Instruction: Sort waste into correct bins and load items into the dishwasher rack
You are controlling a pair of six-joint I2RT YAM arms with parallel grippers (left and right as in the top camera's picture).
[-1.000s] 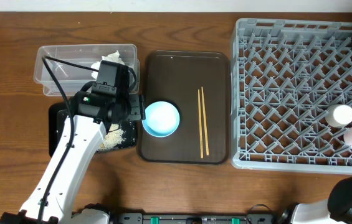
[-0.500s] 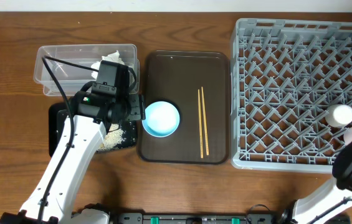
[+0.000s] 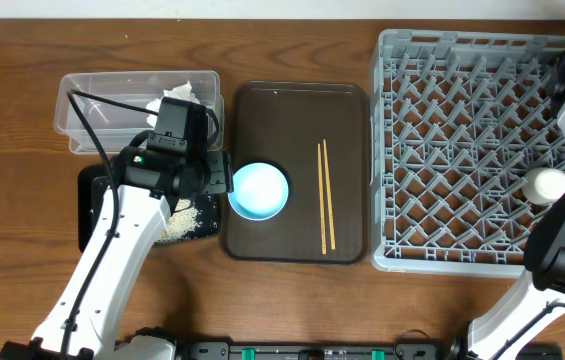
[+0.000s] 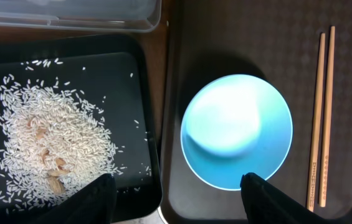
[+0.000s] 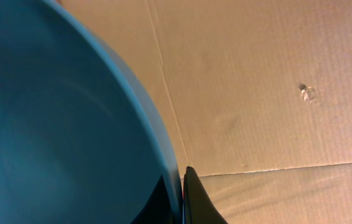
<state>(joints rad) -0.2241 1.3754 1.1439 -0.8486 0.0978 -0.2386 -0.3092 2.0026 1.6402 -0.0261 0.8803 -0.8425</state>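
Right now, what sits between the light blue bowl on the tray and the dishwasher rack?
A pair of chopsticks, lying on the brown tray, apart from both the light blue bowl and the rack. The overhead view shows it.

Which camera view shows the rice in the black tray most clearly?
The left wrist view: the rice lies there unobstructed, with single grains visible. Overhead shows only a patch beside the left arm. The right wrist view shows none of it.

Glossy blue bowl (image 3: 258, 190), wooden chopsticks (image 3: 326, 195)
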